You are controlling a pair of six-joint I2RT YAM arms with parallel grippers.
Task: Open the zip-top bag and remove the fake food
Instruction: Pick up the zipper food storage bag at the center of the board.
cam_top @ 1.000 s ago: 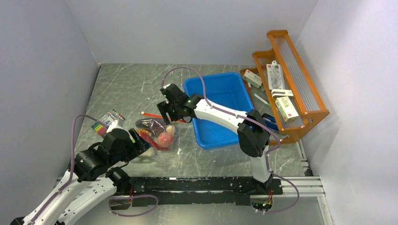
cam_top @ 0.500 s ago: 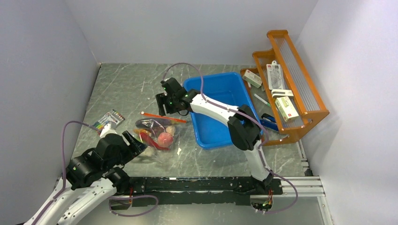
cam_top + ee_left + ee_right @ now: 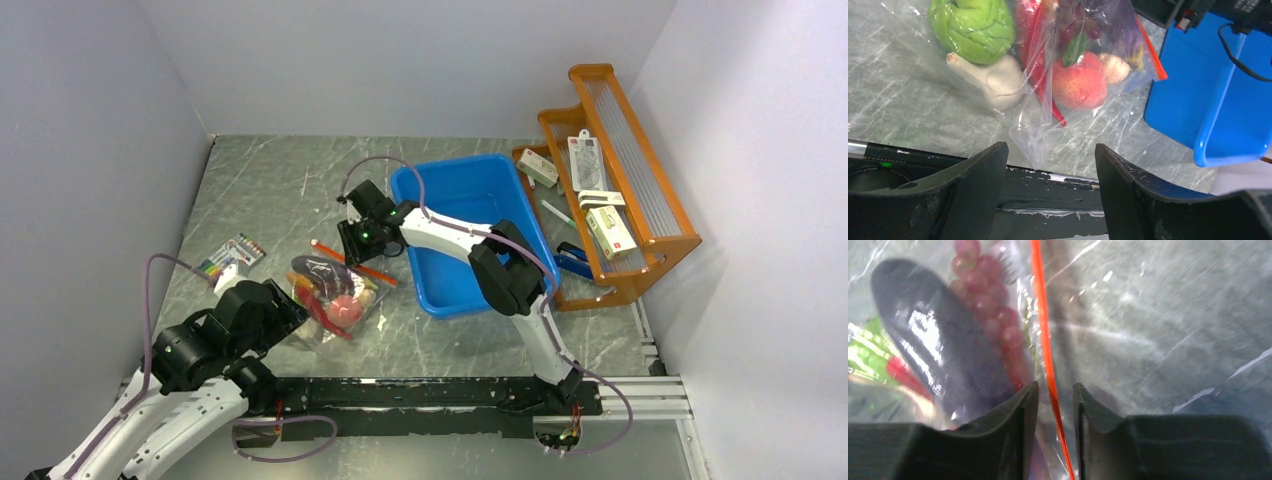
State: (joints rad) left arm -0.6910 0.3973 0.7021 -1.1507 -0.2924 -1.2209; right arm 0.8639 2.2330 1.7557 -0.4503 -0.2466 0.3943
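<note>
Your overhead view is evenly lit from above, with soft shadows under the arms (image 3: 450, 235) and a pale sheen on the table (image 3: 270, 190). The left wrist view is sharp on the bag (image 3: 1033, 125), with white glare on its crinkles, while the near fingers (image 3: 975, 190) go dark and soft. The right wrist view is blurred — red strip (image 3: 1045, 340) and eggplant (image 3: 933, 340) smear.

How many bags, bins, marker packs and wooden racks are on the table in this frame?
zip-top bag: 1
blue bin: 1
marker pack: 1
wooden rack: 1
Total: 4
</note>
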